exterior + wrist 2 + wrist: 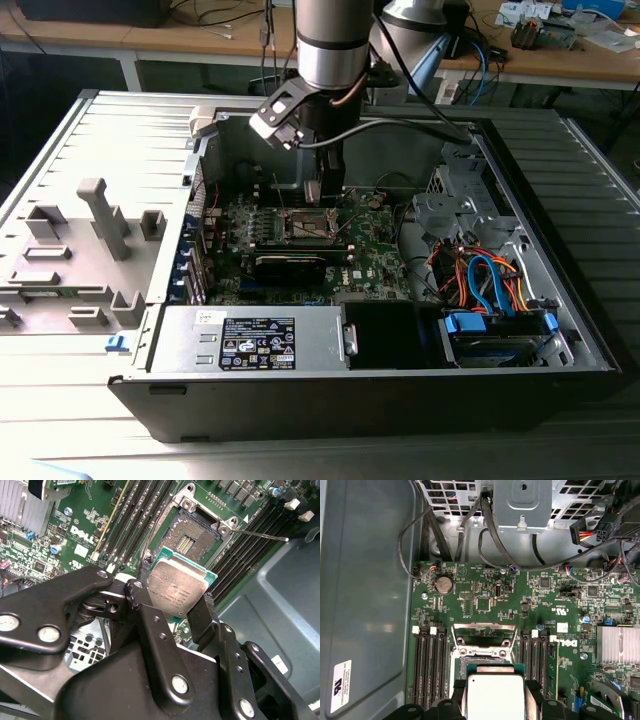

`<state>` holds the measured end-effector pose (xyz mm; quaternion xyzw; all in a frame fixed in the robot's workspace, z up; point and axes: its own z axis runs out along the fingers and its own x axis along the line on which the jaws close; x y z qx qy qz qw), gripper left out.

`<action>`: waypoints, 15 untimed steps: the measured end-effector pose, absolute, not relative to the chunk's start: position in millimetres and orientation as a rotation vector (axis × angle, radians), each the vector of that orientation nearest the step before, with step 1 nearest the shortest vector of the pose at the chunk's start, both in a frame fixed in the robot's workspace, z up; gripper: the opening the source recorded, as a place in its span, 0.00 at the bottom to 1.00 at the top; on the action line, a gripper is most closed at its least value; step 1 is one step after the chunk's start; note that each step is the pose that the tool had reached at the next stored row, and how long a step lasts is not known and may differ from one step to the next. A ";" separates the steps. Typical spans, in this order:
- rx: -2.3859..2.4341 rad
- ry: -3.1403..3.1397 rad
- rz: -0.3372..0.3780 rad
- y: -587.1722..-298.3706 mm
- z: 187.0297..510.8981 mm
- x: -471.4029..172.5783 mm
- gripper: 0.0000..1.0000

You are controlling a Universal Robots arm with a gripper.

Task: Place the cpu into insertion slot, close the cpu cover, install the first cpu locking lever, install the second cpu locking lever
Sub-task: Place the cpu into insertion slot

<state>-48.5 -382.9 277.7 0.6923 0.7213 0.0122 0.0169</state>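
Observation:
My gripper (172, 596) is shut on the cpu (177, 582), a flat square chip with a grey metal top on a green base, held by two opposite edges between black fingers (137, 592). In both wrist views the cpu (495, 695) hangs tilted just above and slightly off the insertion slot (192, 540), a dark square socket with a silver frame, uncovered. The cpu cover (482, 632) stands hinged open at the socket's far edge. A thin wire locking lever (260, 534) sticks out beside the socket. In the exterior view the gripper (315, 192) hovers over the insertion slot (308, 226) inside the open case.
Black memory slots (427, 665) flank the socket on both sides. A finned heatsink (620, 645) sits on the board nearby. The power supply (260, 340) and a drive cage with coloured cables (480, 280) fill the case's near side. A grey fixture plate (80, 250) lies at the exterior view's left.

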 end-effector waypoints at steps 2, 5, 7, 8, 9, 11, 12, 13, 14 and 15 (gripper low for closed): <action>2.152 2.240 0.036 -382.8 276.6 -48.9 0.55; 2.153 2.239 0.036 -382.6 275.2 -49.1 0.55; 2.154 2.238 0.036 -382.2 273.7 -49.2 0.55; 2.155 2.237 0.036 -382.2 273.2 -49.4 0.55; 2.155 2.237 0.036 -382.2 272.9 -49.5 0.55; 2.155 2.237 0.036 -382.1 272.0 -49.7 0.55; 2.155 2.237 0.036 -382.1 271.3 -49.8 0.55; 2.155 2.237 0.036 -382.1 270.9 -49.8 0.55; 2.155 2.237 0.036 -382.1 270.6 -49.8 0.55; 2.155 2.237 0.036 -382.1 270.2 -49.8 0.55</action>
